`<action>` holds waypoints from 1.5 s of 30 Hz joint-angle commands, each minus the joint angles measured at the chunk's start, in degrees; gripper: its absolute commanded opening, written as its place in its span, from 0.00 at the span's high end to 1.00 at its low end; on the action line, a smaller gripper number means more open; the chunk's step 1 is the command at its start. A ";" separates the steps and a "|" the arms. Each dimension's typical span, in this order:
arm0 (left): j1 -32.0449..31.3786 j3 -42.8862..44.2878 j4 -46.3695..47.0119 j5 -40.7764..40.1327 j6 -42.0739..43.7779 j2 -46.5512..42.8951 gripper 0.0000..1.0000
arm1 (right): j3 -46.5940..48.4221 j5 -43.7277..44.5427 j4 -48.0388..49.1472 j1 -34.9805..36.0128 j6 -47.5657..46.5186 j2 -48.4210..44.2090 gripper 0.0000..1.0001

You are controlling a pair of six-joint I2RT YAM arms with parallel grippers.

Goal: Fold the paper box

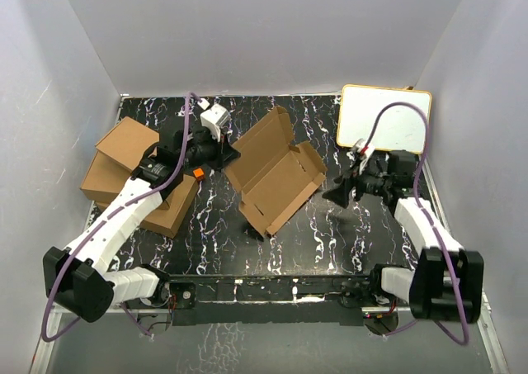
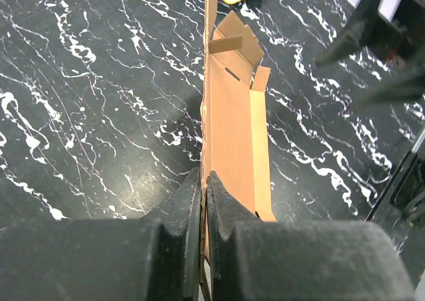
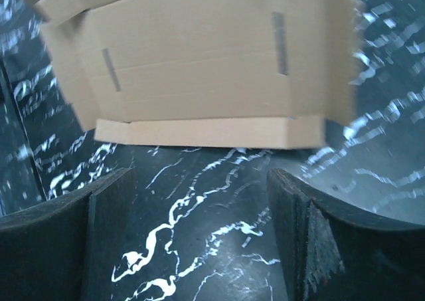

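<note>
The paper box [image 1: 276,172] is only half-formed — lid open, flaps untucked; one panel is pinched in the left jaws, the right jaws are held wide, empty.

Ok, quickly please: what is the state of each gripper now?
Left gripper: closed, pinching an edge of the box.
Right gripper: open, holding nothing.

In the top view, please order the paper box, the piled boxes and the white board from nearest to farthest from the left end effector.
1. The paper box: centre, clamped by the left end effector.
2. The piled boxes: left side.
3. The white board: far right corner.
</note>
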 commanded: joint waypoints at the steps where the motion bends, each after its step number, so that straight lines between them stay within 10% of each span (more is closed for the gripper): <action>1: 0.25 4.78 -6.33 4.21 9.77 1.04 1.00 | 3.83 -5.47 14.14 -8.54 16.87 9.47 0.21; 7: 0.44 7.11 -7.13 6.00 10.66 1.75 1.00 | 9.24 -2.49 7.25 -10.02 14.36 17.72 0.40; 13: 0.45 6.86 -5.44 7.87 9.49 2.14 1.00 | 7.17 5.05 12.52 -10.07 18.80 20.65 0.91; 45: 0.45 4.13 -1.31 9.04 3.54 3.00 1.00 | 9.91 -0.63 9.91 -7.26 19.61 32.86 0.92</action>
